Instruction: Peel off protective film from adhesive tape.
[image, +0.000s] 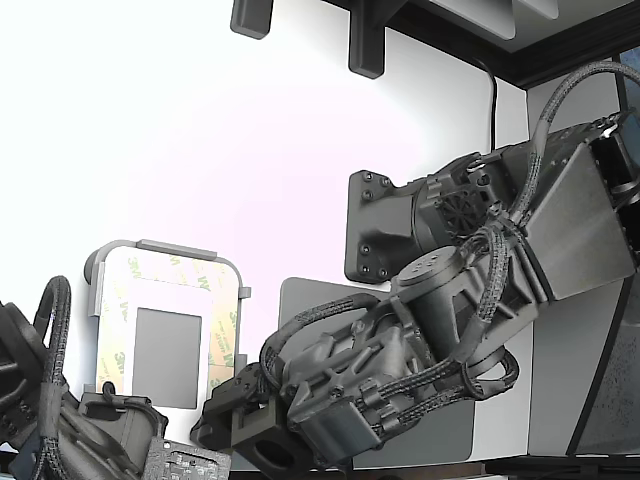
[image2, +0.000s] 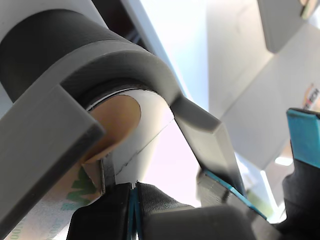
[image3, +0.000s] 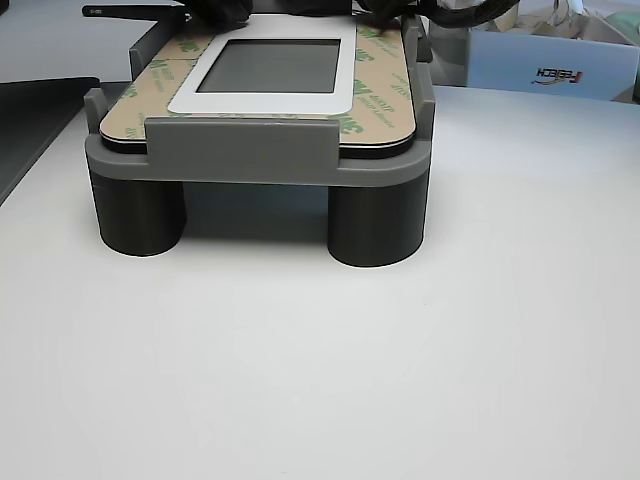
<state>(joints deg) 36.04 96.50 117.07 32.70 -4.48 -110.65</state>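
The protective film (image: 222, 330) lies in cream strips with green 3M logos around a dark grey rectangle (image: 167, 357) on the light grey tray (image: 150, 247). The adhesive tape is covered by it. My gripper (image: 222, 405) sits at the tray's near right corner in the exterior view. Up close, its black fingers with teal pads (image2: 134, 192) are pressed together at the edge of the film (image2: 65, 195), just under the tray's rim (image2: 125, 60). From the other view the film (image3: 375, 100) looks flat on the tray (image3: 250, 150).
A second arm (image: 90, 430) rests at the tray's near left corner in the exterior view. A dark grey mat (image: 300, 300) lies under my arm. The tray stands on round legs (image3: 137, 215). A pale box (image3: 545, 60) sits behind it.
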